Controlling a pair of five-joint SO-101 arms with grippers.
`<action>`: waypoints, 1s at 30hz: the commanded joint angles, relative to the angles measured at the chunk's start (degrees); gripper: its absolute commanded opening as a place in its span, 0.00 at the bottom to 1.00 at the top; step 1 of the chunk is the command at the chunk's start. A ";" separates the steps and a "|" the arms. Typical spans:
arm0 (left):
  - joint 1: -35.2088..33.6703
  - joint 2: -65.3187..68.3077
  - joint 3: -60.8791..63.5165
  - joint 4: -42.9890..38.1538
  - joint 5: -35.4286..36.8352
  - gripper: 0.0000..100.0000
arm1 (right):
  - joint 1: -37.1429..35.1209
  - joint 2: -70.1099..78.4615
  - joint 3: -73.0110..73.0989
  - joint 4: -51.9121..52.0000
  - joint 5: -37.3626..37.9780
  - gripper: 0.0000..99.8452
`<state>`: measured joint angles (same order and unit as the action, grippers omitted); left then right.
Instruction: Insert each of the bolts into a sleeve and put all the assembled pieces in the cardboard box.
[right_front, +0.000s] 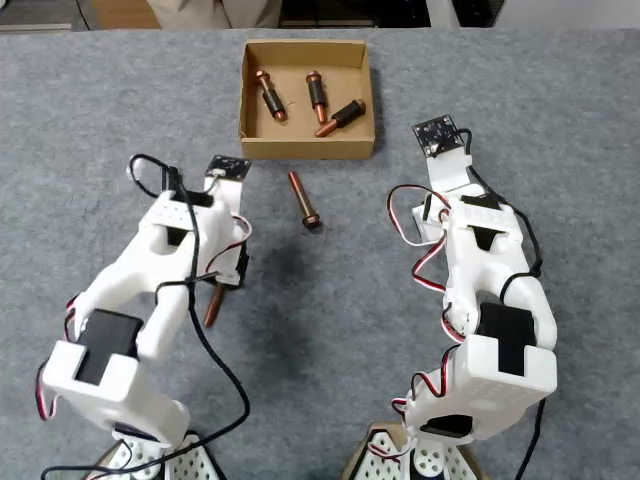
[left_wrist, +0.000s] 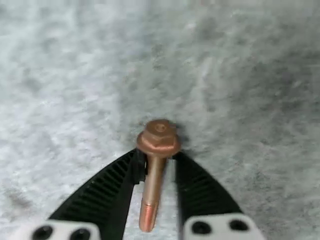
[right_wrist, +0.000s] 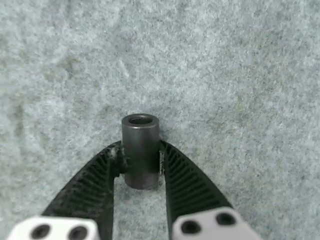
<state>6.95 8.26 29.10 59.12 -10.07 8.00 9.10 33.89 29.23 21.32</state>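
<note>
The left end effector (left_wrist: 159, 159) is closing on a bolt (left_wrist: 153, 182) just under its head, with the threaded tip pointing back toward the wrist. The right end effector (right_wrist: 141, 152) is clamped around a sleeve (right_wrist: 141, 137), its bore facing outward. Held so near the head, the bolt may pivot in the grip when its tip meets the sleeve's rim, then jam or drop. A loose bolt (right_front: 302, 198) lies toward the table's (right_front: 560, 120) middle, just before the cardboard box (right_front: 307, 148) at the far edge. An arm swinging past could knock it away.

Three assembled pieces (right_front: 316, 92) lie in the cardboard box (right_front: 305, 148) — a loose bolt (right_front: 302, 199) just before it.
</note>
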 joint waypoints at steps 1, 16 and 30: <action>-0.88 1.71 -2.81 0.18 0.53 0.02 | 0.57 -3.56 -0.31 -1.14 -0.26 0.00; -0.97 -27.56 -0.53 14.59 -6.33 0.02 | 0.57 -9.80 -0.22 7.03 -0.53 0.00; -1.76 -77.32 16.18 13.19 -10.46 0.02 | -8.40 -77.32 23.87 18.90 0.00 0.00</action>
<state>5.54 -59.69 44.22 74.86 -20.18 5.27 -54.55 50.95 50.33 21.32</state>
